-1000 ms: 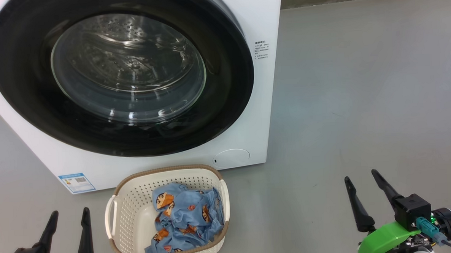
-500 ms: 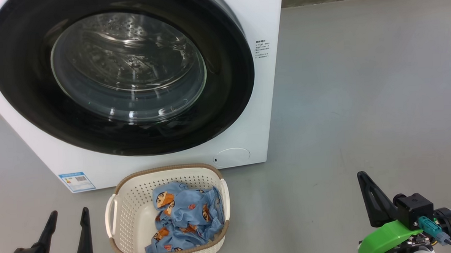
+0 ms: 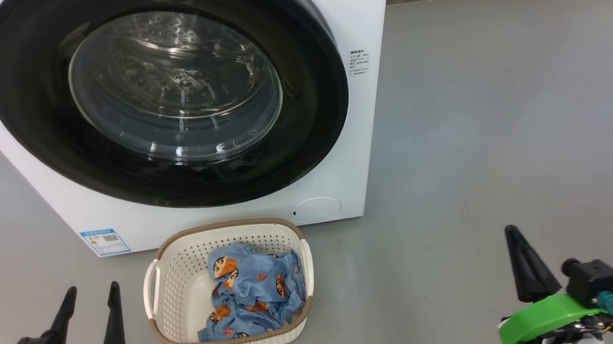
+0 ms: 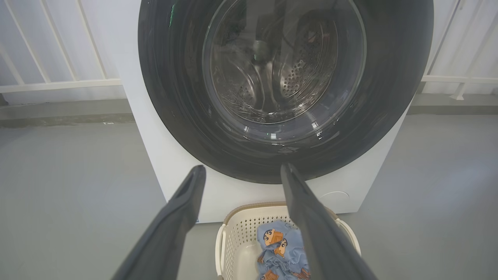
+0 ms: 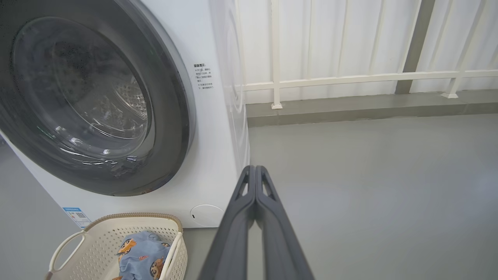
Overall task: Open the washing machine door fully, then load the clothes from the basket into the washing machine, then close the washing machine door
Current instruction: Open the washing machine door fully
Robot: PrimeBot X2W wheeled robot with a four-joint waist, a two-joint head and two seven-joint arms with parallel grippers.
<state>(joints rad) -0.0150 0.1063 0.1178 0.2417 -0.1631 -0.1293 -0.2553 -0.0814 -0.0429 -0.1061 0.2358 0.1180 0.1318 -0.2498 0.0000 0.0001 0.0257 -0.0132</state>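
Up and left of the right tool [image 3: 512,233], pinched shut and empty, the closed door [image 3: 314,115] is seen; the left tool [image 3: 94,287], spread wide and empty, is held below it.

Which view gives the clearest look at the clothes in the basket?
The head view: the clothes lie whole in the basket. In the left wrist view the left gripper covers part and the frame edge cuts them. The right wrist view catches part at its bottom edge.
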